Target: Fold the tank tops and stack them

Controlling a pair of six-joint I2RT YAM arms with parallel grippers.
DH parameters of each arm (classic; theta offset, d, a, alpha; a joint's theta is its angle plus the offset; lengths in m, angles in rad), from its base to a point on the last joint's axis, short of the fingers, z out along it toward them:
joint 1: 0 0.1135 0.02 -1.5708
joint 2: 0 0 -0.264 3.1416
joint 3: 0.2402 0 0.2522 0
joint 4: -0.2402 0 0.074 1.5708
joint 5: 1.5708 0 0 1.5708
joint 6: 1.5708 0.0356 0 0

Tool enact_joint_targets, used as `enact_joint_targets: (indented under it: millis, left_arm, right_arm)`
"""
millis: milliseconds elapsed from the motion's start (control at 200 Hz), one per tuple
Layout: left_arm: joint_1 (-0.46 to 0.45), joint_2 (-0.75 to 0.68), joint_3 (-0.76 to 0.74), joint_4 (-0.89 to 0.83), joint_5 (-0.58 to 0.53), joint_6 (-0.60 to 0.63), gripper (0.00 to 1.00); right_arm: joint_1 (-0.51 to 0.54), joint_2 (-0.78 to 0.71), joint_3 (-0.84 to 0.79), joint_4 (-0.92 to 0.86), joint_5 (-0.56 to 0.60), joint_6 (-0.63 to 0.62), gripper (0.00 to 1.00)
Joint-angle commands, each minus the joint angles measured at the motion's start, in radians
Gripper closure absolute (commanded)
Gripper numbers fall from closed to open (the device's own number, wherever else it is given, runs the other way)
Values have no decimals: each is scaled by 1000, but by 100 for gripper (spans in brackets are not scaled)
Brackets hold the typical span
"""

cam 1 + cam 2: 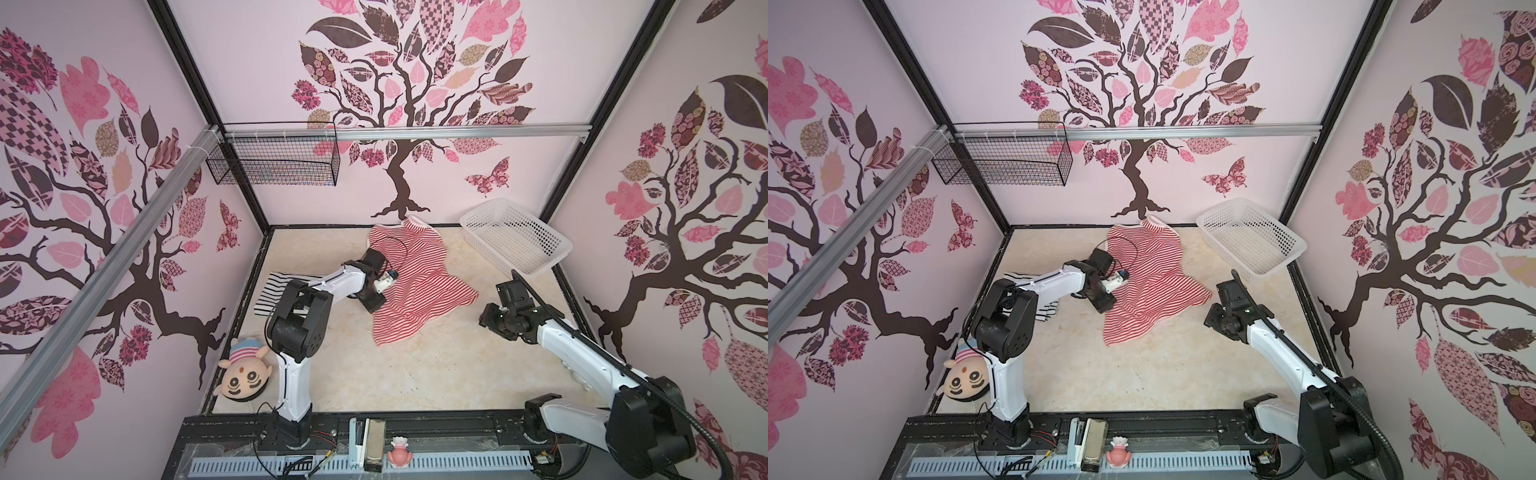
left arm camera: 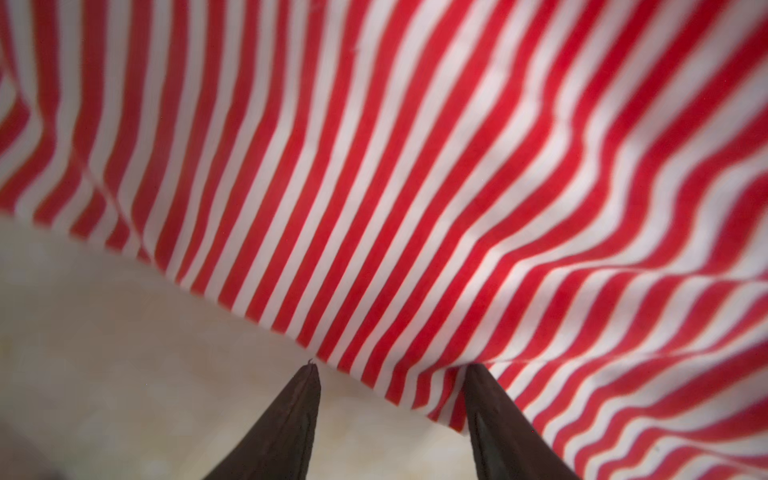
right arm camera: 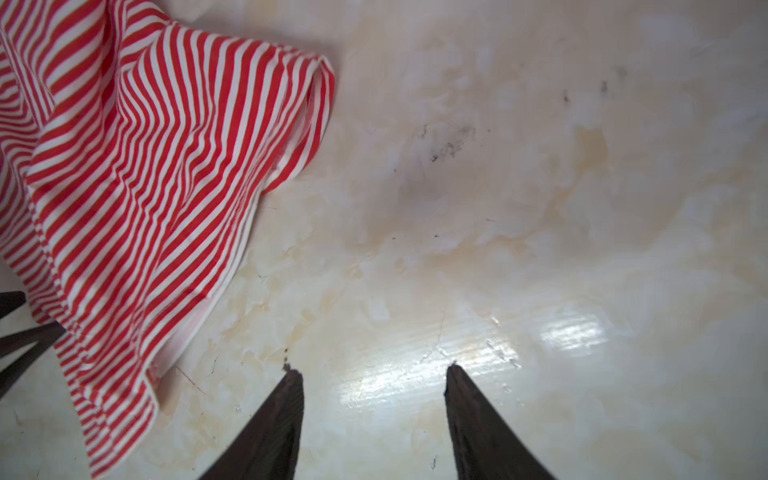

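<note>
the red-and-white tank top lies rumpled in the middle of the bench, its far end at the back edge; the left claw stands released, jaws apart at the top's left edge, grasping nothing. the right claw, released too, hangs over bare bench just beside the top's right corner (bare bench runs along the front, save for a doll at the left corner). the black-and-white tank top lies at the left edge, partly behind the left arm

Left gripper: jaws apart; arm elbow-bent, reaching to frame centre in both top views. Right gripper: jaws apart; arm extended, centre right.
</note>
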Motion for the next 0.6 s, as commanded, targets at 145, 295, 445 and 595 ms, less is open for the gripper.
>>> enact_joint_targets:
  millis: [145, 295, 445, 595]
  left_arm:
    - [95, -71, 38, 7, 84, -99, 41]
    - [97, -224, -142, 26, 181, -125, 38]
    - [105, -324, -298, 44, 186, -129, 38]
    - [124, -400, -404, 61, 212, -139, 38]
  right_arm:
    - [-4, 155, 32, 168, -88, 42, 43]
    - [-37, 238, 40, 243, -145, 50, 44]
    - [-101, 311, 43, 322, -225, 53, 48]
    - [-152, 384, 66, 398, -317, 65, 54]
